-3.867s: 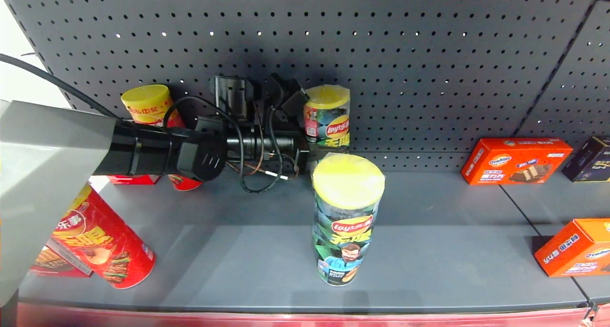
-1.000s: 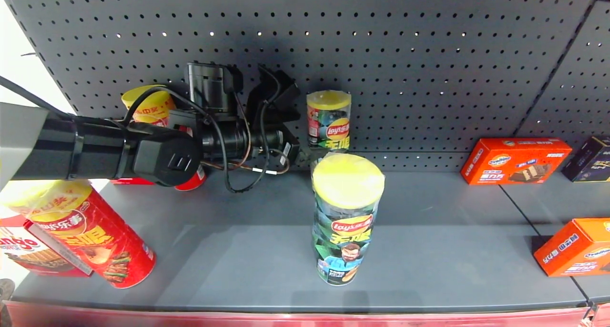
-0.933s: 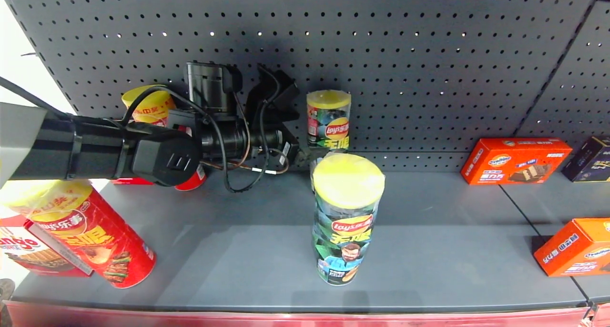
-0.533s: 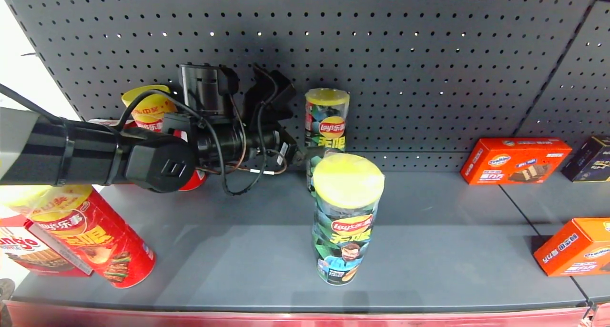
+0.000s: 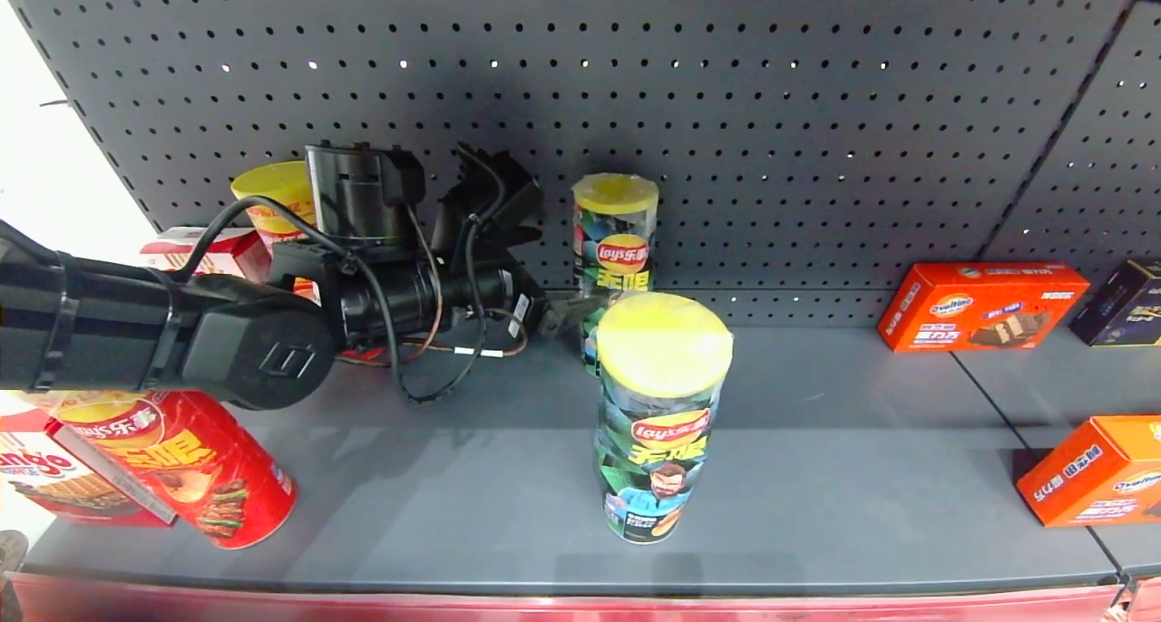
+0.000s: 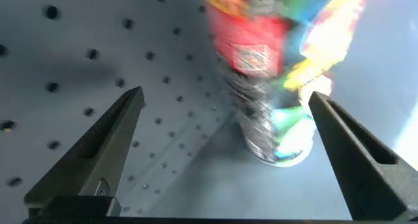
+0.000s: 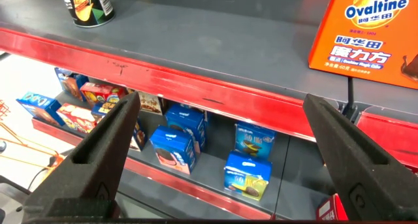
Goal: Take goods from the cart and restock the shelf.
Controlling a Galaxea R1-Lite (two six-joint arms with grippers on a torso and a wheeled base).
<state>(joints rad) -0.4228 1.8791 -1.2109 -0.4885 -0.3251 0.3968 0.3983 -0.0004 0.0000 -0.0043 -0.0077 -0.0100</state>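
Two green chip cans with yellow lids stand upright on the grey shelf [image 5: 816, 477]. The front can [image 5: 660, 422] is mid-shelf; the rear can [image 5: 615, 237] stands by the pegboard. My left gripper [image 5: 564, 310] is just left of the rear can's base, open and apart from it. In the left wrist view its fingers [image 6: 117, 139] spread wide around empty air, with the rear can [image 6: 268, 87] beyond them. My right gripper [image 7: 219, 110] hangs open below the shelf's red front edge [image 7: 196, 80], holding nothing.
Red chip cans [image 5: 195, 463] and a biscuit box [image 5: 54, 481] crowd the shelf's left end, with another red can [image 5: 277, 196] behind my left arm. Orange boxes [image 5: 980, 303] [image 5: 1088, 472] lie at the right. Blue snack boxes [image 7: 176, 149] fill the lower shelf.
My left gripper has let go of the rear green can and drawn back to the left. The can stays upright by the pegboard.
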